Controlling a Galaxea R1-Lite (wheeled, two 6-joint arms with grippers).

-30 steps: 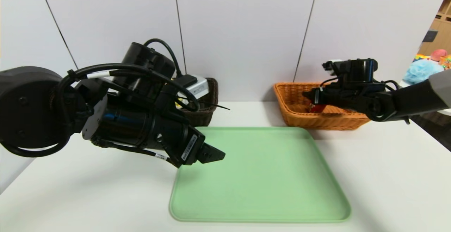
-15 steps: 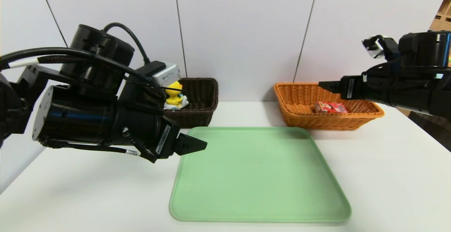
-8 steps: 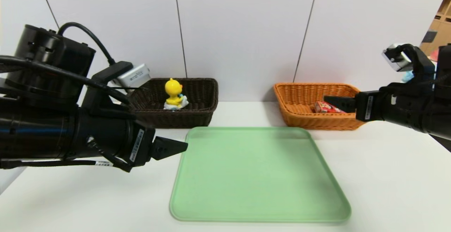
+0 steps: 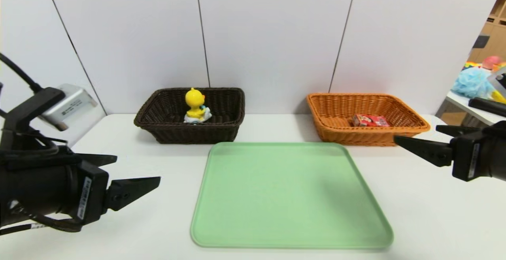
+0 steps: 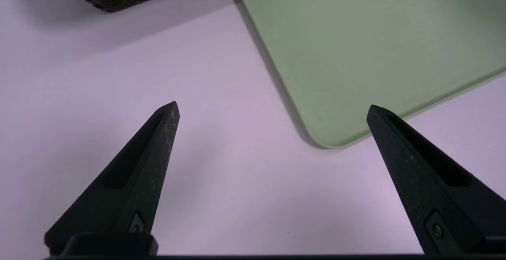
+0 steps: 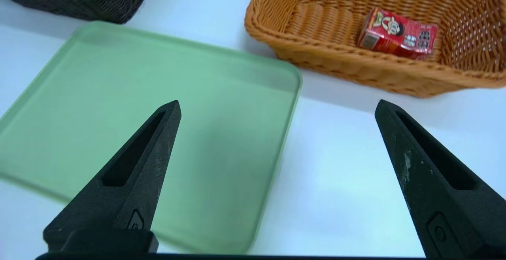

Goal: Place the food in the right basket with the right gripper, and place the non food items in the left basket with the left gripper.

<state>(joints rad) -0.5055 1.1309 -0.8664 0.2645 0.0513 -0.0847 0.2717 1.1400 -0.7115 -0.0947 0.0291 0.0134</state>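
A yellow duck toy (image 4: 194,104) stands in the dark brown left basket (image 4: 189,133). A red snack box (image 4: 371,120) lies in the orange right basket (image 4: 367,137); the right wrist view shows the box (image 6: 397,34) on that basket's floor. The green tray (image 4: 288,196) between them is bare. My left gripper (image 4: 138,169) hovers open over the table to the left of the tray, holding nothing. My right gripper (image 4: 416,133) is open and empty, in front of the orange basket's right end. Both wrist views show wide-apart fingers: left gripper (image 5: 272,108), right gripper (image 6: 278,106).
White wall panels stand right behind both baskets. Beyond the table's right edge is a second table with a blue fluffy thing (image 4: 472,82). The tray's near left corner (image 5: 328,141) lies just ahead of my left gripper.
Both arms have drawn back from the baskets toward the table's outer sides and higher. The duck toy and the red box, hidden before by the arms, now show in their baskets.
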